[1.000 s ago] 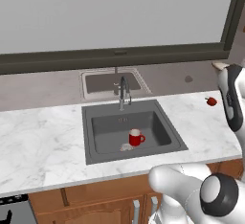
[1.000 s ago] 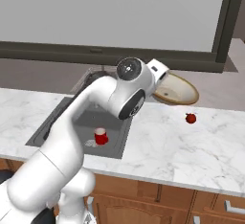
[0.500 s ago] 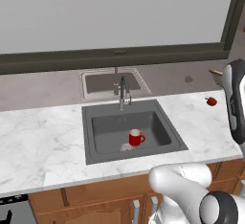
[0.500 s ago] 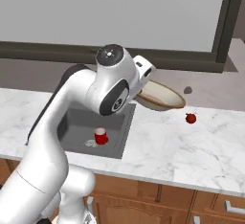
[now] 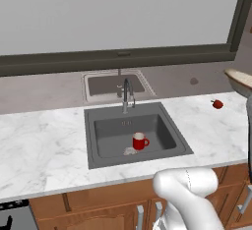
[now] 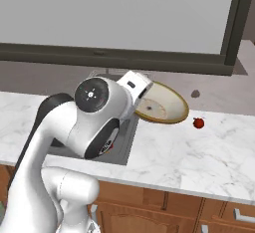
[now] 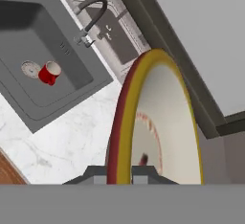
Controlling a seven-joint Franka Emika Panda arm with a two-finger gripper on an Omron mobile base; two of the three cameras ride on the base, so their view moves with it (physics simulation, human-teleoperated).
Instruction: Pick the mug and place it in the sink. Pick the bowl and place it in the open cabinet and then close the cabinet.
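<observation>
Step in hand: I judge I am carrying the bowl (image 6: 162, 103) toward the cabinet; the mug part looks done.
My fingers: my gripper (image 7: 118, 173) is pinched tight on the bowl's rim, one tip each side of the wall, at the bottom centre of the hand view.
Bowl: lifted clear of the marble counter (image 6: 209, 150), tipped so its cream inside faces partly sideways. In the right base view it sits just right of centre, beside my white wrist; in the left base view its edge (image 5: 240, 79) pokes in at the right border.
Mug: the red mug (image 5: 140, 141) stands upright on the floor of the sink (image 5: 103, 138), centre of the left base view, near the drain; in the hand view it is at the left (image 7: 49, 72).
Faucet: the chrome faucet (image 5: 127, 94) stands at the sink's back edge, well apart from the bowl.
Small red fruit: on the counter, right of centre in the right base view (image 6: 198, 123), just beyond the bowl's lower edge.
Cabinet: I cannot place it from here.
Doing it well: a rim pinch on a wide bowl gives it leverage to swing, so I would move slowly, keep the clamp firm, and level the bowl before sliding it onto the shelf.
Risk: the bowl twisting in my tips or clipping a door edge.
</observation>
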